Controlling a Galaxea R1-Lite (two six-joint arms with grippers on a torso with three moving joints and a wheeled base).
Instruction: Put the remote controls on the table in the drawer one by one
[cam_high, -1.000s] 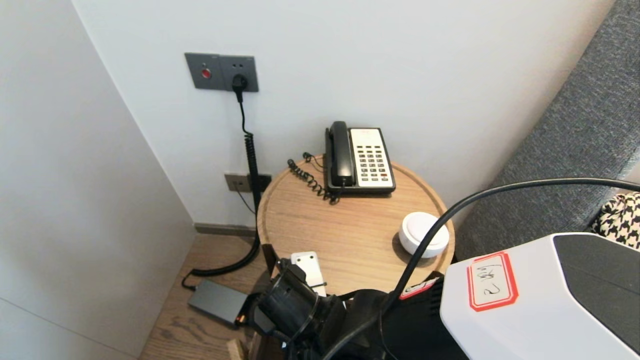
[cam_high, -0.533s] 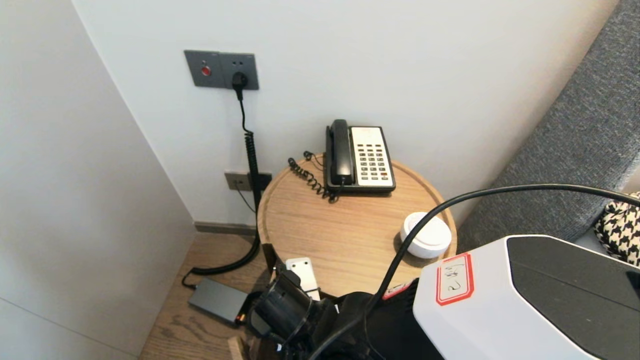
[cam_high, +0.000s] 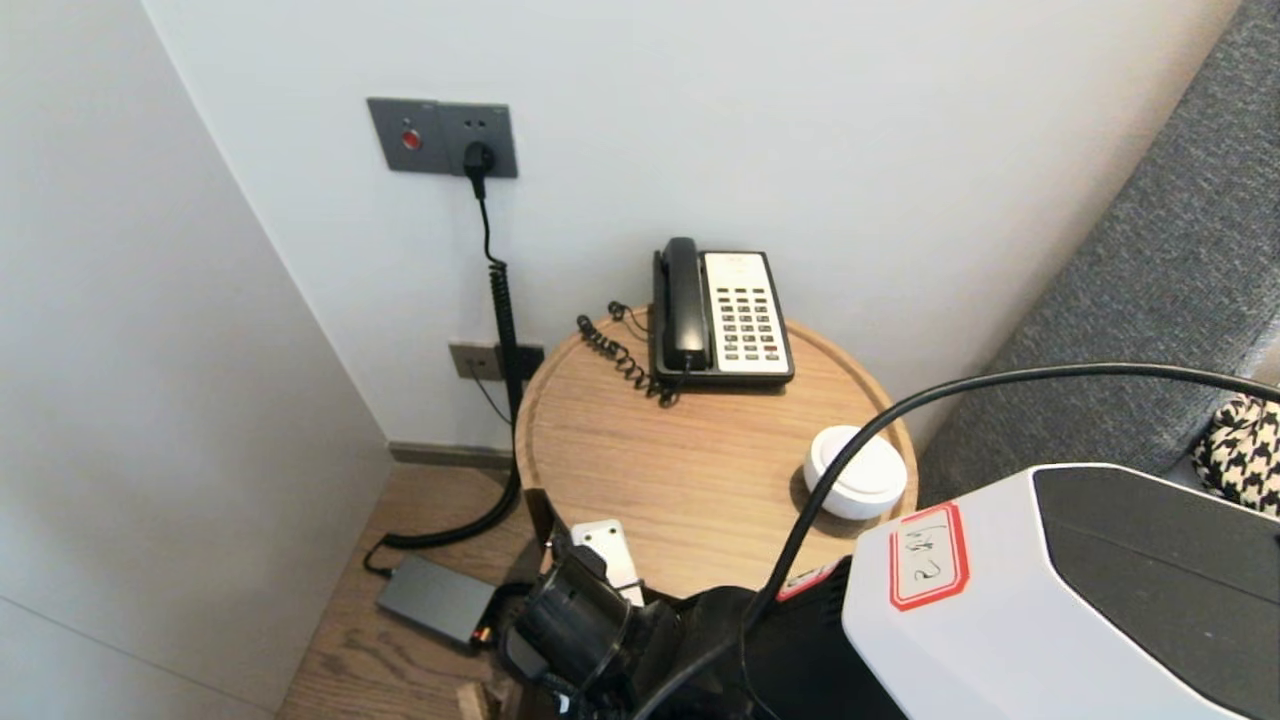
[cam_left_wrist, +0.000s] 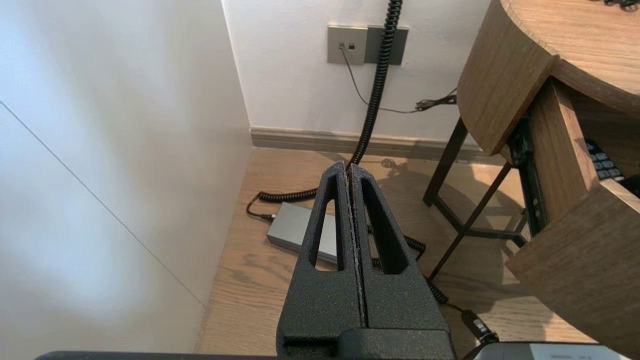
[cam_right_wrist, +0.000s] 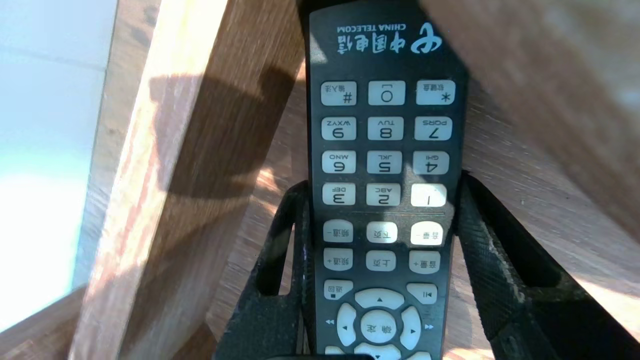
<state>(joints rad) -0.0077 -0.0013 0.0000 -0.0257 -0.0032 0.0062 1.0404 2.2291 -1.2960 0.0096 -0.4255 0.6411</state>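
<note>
Remote (cam_right_wrist: 382, 150) in right gripper (cam_right_wrist: 383, 182) hemmed close by wooden panels (cam_right_wrist: 165, 150) both sides; tabletop (cam_high: 680, 470) middle open, telephone (cam_high: 722, 315) at back, white puck (cam_high: 868, 472) at right edge

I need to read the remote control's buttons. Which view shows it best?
The right wrist view: the remote control fills it, keypad facing the camera, clamped in the right gripper. The left wrist view catches only a few keys under the table top. The head view hides it.
</note>
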